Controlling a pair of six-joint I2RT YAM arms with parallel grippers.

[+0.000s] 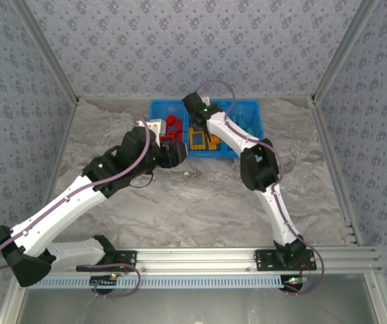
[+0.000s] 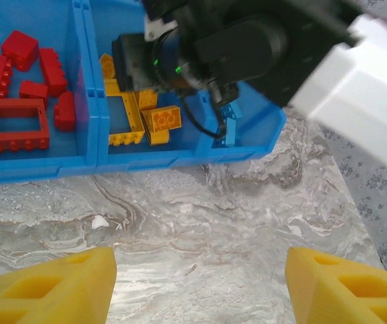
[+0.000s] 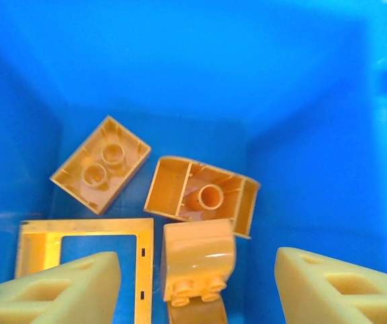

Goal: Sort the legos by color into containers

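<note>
Both grippers open; bricks lying in the bin.
Marble table (image 2: 180, 202) carries the blue bin (image 1: 247, 115) at its far side. The right gripper (image 3: 197, 283) hangs in the middle compartment, fingers wide apart, gripping nothing. The left gripper (image 2: 200, 277) is over bare table, wide apart, empty. Red legos (image 2: 18, 88) fill the left compartment, yellow legos (image 3: 99, 165) the middle.

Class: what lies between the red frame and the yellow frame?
In the left wrist view, a blue divider wall stands between the red frame and the yellow frame.
</note>
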